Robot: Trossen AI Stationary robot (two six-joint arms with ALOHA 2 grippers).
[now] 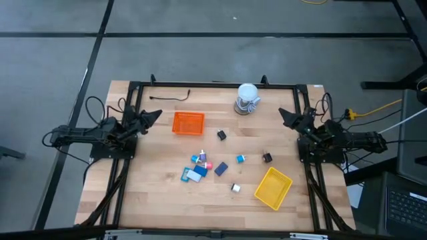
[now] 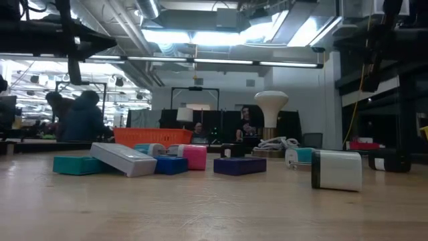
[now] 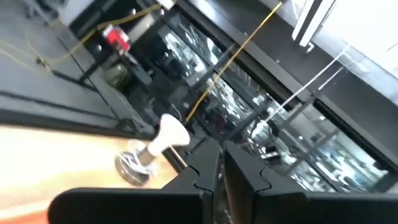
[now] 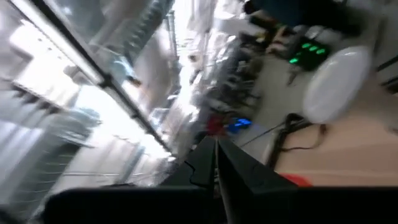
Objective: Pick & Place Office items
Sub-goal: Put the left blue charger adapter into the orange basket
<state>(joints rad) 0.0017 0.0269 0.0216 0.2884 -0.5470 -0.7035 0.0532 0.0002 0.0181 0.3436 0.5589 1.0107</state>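
Worktop centre holds scattered office items (image 1: pixel 203 167); nothing is picked yet. Left gripper (image 1: pixel 155 115) and right gripper (image 1: pixel 285 115) wait at opposite edges, jaws together; you must open one and reach in.

The tabletop (image 1: pixel 153 200) is pale wood with long boards and a smooth, soft shine. The orange tray (image 1: pixel 188 123) looks like fine mesh, the yellow tray (image 1: pixel 273 187) like smooth plastic. The small office items (image 1: pixel 203 167) between the trays look like smooth plastic. The white block (image 2: pixel 336 170) looks glossy.
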